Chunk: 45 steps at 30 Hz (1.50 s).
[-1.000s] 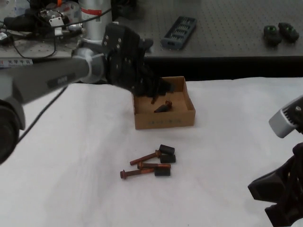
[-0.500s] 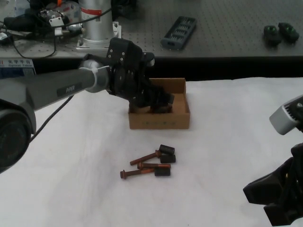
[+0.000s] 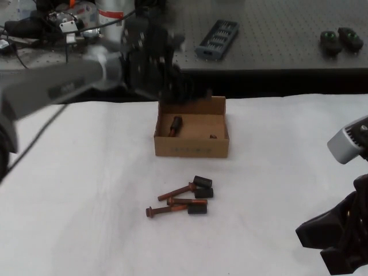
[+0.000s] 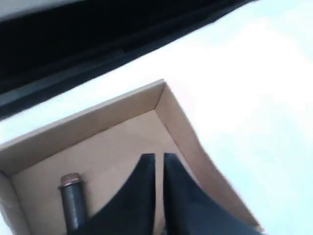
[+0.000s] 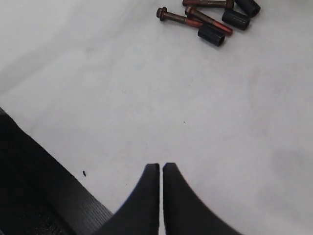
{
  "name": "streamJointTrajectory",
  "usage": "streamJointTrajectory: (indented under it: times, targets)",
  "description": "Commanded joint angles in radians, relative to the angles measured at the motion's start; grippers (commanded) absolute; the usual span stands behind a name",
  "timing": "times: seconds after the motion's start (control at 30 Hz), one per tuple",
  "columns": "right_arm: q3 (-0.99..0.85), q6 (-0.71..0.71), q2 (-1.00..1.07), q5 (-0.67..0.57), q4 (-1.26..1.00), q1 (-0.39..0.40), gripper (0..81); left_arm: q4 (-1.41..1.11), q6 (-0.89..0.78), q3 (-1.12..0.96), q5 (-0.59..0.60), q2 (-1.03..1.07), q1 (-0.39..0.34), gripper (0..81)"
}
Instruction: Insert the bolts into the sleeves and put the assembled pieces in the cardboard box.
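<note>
The cardboard box [image 3: 191, 149] stands at the back edge of the white cloth, and a bolt in its dark sleeve [image 3: 175, 125] lies inside at the left. In the left wrist view my left gripper [image 4: 159, 160] is shut and empty above the box [image 4: 98, 122], with that assembled piece [image 4: 72, 203] beside it. In the high view the left gripper [image 3: 185, 92] hangs over the box's back edge. Three loose bolts [image 3: 175, 191] and three black sleeves [image 3: 203, 192] lie in front of the box. My right gripper [image 5: 160, 167] is shut and empty over bare cloth, well short of the bolts [image 5: 208, 20] and sleeves [image 5: 211, 35].
A grey perforated bench behind the cloth holds a dark ribbed tray [image 3: 217, 37], two black knobs [image 3: 340, 39] and cables at the back left. A small dark bit [image 3: 213, 137] lies in the box's right corner. The right arm [image 3: 339, 241] sits at the near right corner.
My left gripper has risen out of the box and drawn back toward the bench. The box has slid slightly left, and the assembled piece now lies uncovered inside it. The right arm has barely moved.
</note>
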Motion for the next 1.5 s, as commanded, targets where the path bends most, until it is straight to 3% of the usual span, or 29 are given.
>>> streamJointTrajectory:
  times: [0.0,0.27,0.57,0.97,1.2,1.47]
  targets:
    - [-0.003,0.0,-0.01,0.023,0.024,0.0,1.9,0.108,0.01,-0.008,0.022,-0.08,-0.002,0.7]
    - [-0.003,-0.004,-0.022,0.068,0.058,0.0,1.9,0.481,0.217,0.056,0.022,-0.236,-0.002,0.7]
    - [0.081,0.002,-0.207,0.113,0.081,0.0,1.9,0.44,0.198,0.514,0.028,-0.618,-0.011,0.7]
    - [0.216,0.071,-0.408,0.113,0.064,0.0,1.9,0.267,0.01,1.102,0.033,-1.303,-0.018,0.7]
    - [0.221,0.071,-0.408,0.111,-0.025,0.0,1.9,0.268,-0.071,1.21,0.036,-1.557,-0.018,0.7]
    - [0.221,0.133,-0.391,0.111,-0.093,0.0,1.9,0.268,-0.072,1.216,0.036,-1.624,-0.018,0.7]
